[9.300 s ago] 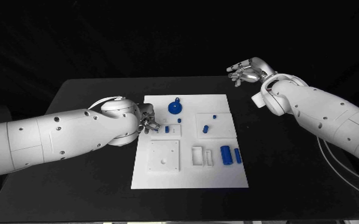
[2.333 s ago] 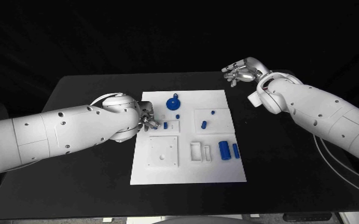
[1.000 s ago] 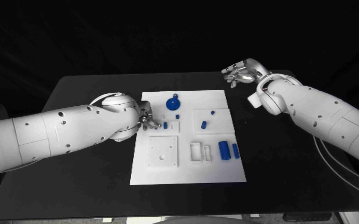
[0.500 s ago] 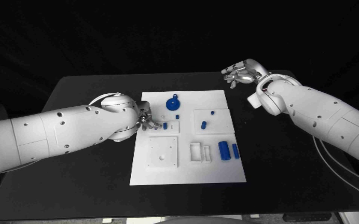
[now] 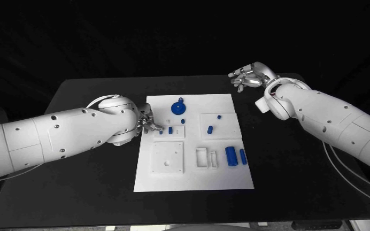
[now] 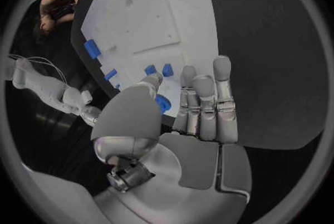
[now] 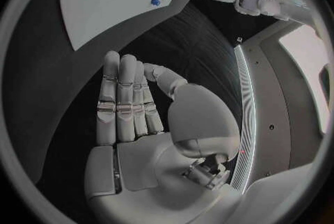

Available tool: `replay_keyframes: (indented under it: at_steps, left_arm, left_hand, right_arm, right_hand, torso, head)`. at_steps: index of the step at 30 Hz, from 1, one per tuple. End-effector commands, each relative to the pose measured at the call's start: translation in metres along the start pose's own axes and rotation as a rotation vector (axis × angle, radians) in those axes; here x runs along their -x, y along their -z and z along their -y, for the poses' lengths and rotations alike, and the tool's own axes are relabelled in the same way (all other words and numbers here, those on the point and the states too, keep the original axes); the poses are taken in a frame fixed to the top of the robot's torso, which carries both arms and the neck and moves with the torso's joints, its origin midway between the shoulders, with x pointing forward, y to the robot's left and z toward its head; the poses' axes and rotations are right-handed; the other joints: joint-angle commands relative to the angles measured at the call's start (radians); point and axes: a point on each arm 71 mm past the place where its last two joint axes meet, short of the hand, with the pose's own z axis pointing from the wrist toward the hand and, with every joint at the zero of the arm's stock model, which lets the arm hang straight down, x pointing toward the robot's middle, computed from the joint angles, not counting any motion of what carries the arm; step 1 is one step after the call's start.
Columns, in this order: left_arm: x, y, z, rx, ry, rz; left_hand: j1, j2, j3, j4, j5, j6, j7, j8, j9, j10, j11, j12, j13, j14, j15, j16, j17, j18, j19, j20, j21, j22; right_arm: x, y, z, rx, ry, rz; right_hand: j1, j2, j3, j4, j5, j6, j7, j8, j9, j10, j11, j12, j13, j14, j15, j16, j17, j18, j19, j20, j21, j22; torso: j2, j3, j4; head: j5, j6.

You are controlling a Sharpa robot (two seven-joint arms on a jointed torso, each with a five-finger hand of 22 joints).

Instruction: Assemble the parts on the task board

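2 hands (image 5: 148, 124) (image 5: 245, 76), open, empty

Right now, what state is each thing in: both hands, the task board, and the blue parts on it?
left hand: at the task board's left edge, fingers extended, nothing held.
right hand: raised over the bare table beyond the board's far right corner, fingers extended, holding nothing.
task board: flat on the black table.
round blue part: lying near the board's far end.
two long blue parts: lying side by side near the board's right edge.
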Motion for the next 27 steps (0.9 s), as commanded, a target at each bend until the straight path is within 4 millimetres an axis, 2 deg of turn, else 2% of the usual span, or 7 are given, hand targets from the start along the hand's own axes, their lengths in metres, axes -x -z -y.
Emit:
replay_keyframes:
  at_steps: [1,5,10,15,17,21,27]
  left_arm:
    - [0.007,0.002,0.002,-0.032,0.106,0.007]
    - [0.015,0.003,0.001,-0.049,0.179,0.016]
    - [0.027,0.003,0.0,-0.075,0.278,0.035]
    - [0.035,0.001,0.004,-0.126,0.311,0.074]
    - [0.039,0.0,0.008,-0.17,0.301,0.1]
    - [0.048,-0.002,0.026,-0.313,0.226,0.195]
    - [0.055,-0.004,0.048,-0.512,0.162,0.339]
  left_hand:
    - [-0.004,-0.016,0.002,0.017,-0.007,0.0,-0.006,0.003,-0.001,-0.002,0.002,0.003,-0.002,-0.005,0.004,0.002,-0.003,0.005,-0.003,0.007,-0.003,0.018]
    - [-0.019,-0.037,0.008,0.039,-0.029,-0.004,-0.003,0.002,-0.003,-0.007,0.005,0.0,-0.005,-0.009,0.007,-0.001,-0.007,0.006,-0.004,0.009,-0.008,0.018]
    - [-0.101,-0.101,0.012,0.047,-0.316,-0.023,0.006,-0.009,-0.01,-0.018,0.013,-0.004,-0.007,-0.014,0.013,-0.005,-0.012,0.008,-0.007,0.014,-0.016,0.016]
    - [-0.036,-0.079,0.027,0.027,-0.319,-0.055,0.026,-0.048,-0.038,-0.056,0.03,-0.057,-0.037,-0.035,0.025,-0.026,-0.023,0.009,-0.023,0.023,-0.038,0.009]
    - [0.12,0.014,0.066,-0.088,-0.177,-0.056,0.038,-0.083,-0.076,-0.061,0.039,-0.141,-0.101,-0.044,0.03,-0.034,-0.029,0.015,-0.027,0.031,-0.053,0.005]
    - [0.335,0.087,0.054,-0.285,-0.174,0.119,0.055,-0.325,-0.241,0.067,0.042,-0.486,-0.347,-0.029,0.044,-0.111,-0.095,0.023,-0.036,0.046,-0.091,0.001]
    - [0.429,0.085,0.032,-0.395,-0.265,0.289,0.051,-0.523,-0.229,0.171,0.049,-0.713,-0.37,-0.018,0.036,-0.169,-0.14,0.026,-0.05,0.033,-0.087,0.023]
  right_arm:
    - [0.0,0.0,0.0,0.004,-0.006,-0.002]
    - [0.0,0.0,0.0,0.003,-0.007,-0.002]
    - [0.0,0.0,0.0,0.006,-0.011,0.0]
    - [0.001,0.0,0.001,0.009,-0.013,0.005]
    - [0.001,0.0,0.001,0.01,-0.014,0.006]
    - [0.0,0.0,0.001,0.016,-0.016,0.003]
    - [-0.002,-0.001,-0.001,0.021,-0.023,-0.004]
  right_hand:
    - [-0.002,-0.012,-0.002,0.001,0.01,-0.001,0.004,-0.004,-0.001,-0.008,-0.001,0.005,-0.001,-0.004,-0.002,-0.002,-0.001,0.005,-0.009,0.002,0.003,0.001]
    - [0.0,-0.011,-0.014,0.0,0.026,-0.002,0.004,-0.003,0.0,-0.008,-0.001,0.004,-0.002,-0.004,-0.002,-0.002,-0.001,0.004,-0.008,0.001,0.0,-0.001]
    - [-0.009,-0.011,-0.021,0.002,0.036,-0.003,0.004,-0.003,0.0,-0.008,-0.001,0.003,-0.002,-0.005,-0.002,-0.003,-0.002,0.003,-0.007,0.002,-0.004,-0.006]
    - [-0.011,-0.008,-0.032,0.001,0.038,-0.004,0.004,-0.003,0.0,-0.01,-0.001,0.0,-0.004,-0.009,0.0,-0.008,-0.005,0.001,-0.007,0.003,-0.012,-0.016]
    - [-0.008,-0.006,-0.03,0.0,0.037,-0.005,0.005,-0.004,0.0,-0.013,0.001,-0.011,-0.013,-0.014,0.002,-0.018,-0.012,0.0,-0.014,0.005,-0.018,-0.02]
    - [0.001,-0.004,-0.025,-0.002,0.024,-0.006,0.007,-0.006,-0.001,0.005,0.007,-0.087,-0.083,-0.01,0.013,-0.11,-0.074,0.001,-0.031,0.015,-0.057,-0.068]
    - [0.023,0.006,-0.056,-0.003,0.009,0.0,0.01,-0.003,0.0,0.073,0.018,-0.26,-0.233,0.042,0.026,-0.285,-0.203,-0.003,-0.054,0.033,-0.055,-0.232]
  torso:
    - [-0.001,0.0013,0.0011]
    - [0.0,0.0009,0.0]
    - [0.0,0.0009,-0.0004]
    - [0.0,0.0011,-0.0003]
    - [0.0,0.0015,0.0003]
    - [0.001,0.0011,-0.0012]
    - [0.001,0.001,-0.0009]
  head:
    - [0.001,0.003]
    - [0.002,0.005]
    - [0.002,0.006]
    - [0.002,0.011]
    - [0.002,0.012]
    - [0.0,0.023]
    - [-0.001,0.037]
